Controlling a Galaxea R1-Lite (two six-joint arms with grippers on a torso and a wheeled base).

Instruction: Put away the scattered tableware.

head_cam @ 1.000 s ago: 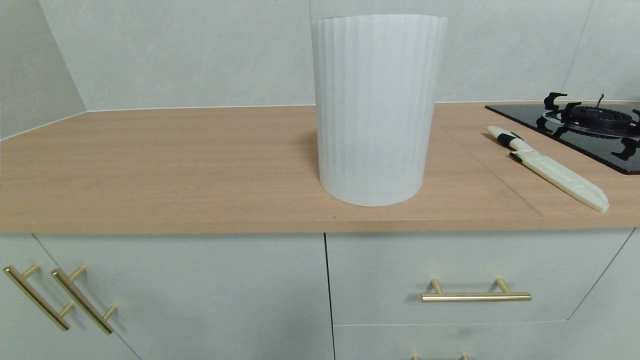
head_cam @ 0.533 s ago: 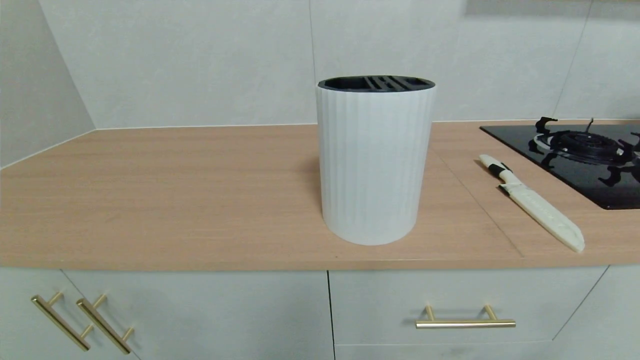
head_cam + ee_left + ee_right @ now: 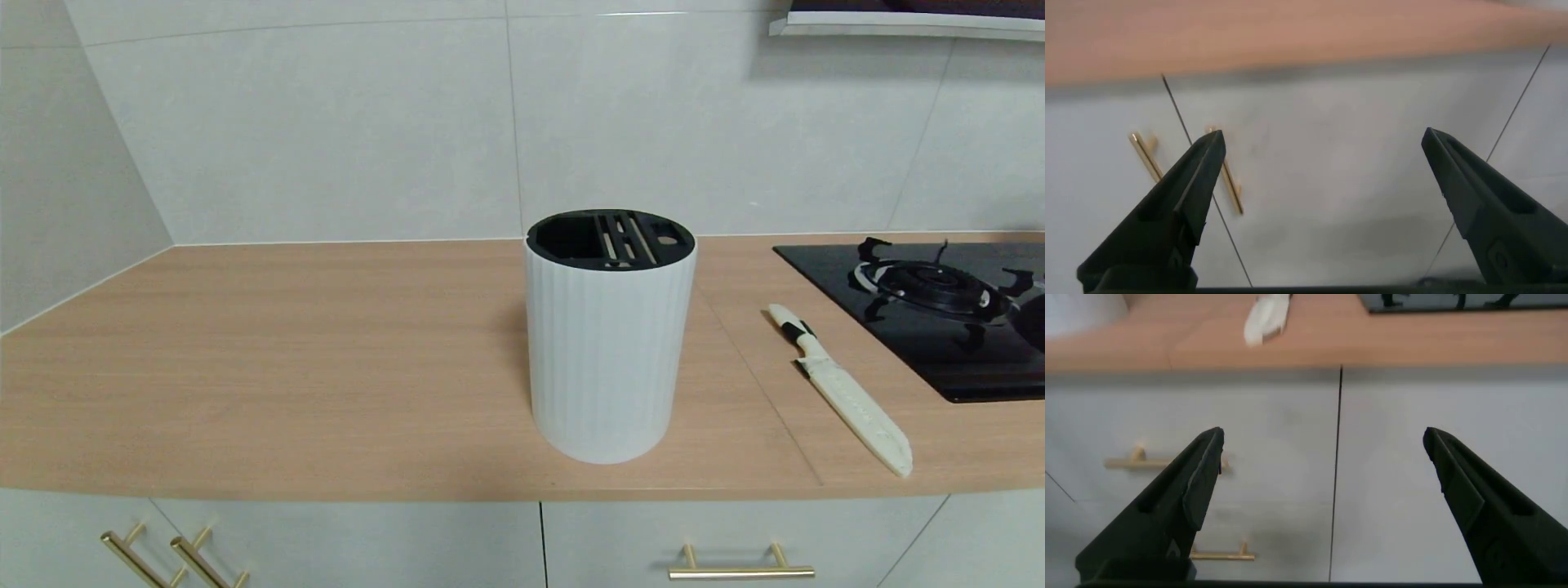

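Cream, black-banded kitchen knife (image 3: 841,392): flat on wooden counter (image 3: 286,367), near white ribbed slotted holder (image 3: 608,351). Left gripper (image 3: 1323,188), right gripper (image 3: 1323,482): spread wide, empty. Step: approach. Next, probably: right arm lifts knife.

Right gripper (image 3: 1323,437) was open wide, fingers (image 3: 1176,506) well apart, facing the cabinet fronts (image 3: 1413,474) below the counter (image 3: 1167,347). A knife tip (image 3: 1266,318) lay on the counter near its edge. The hob's edge (image 3: 1454,302) sat farther along. Two gold handles (image 3: 1135,462) showed on the drawers beside the door seam (image 3: 1335,474).
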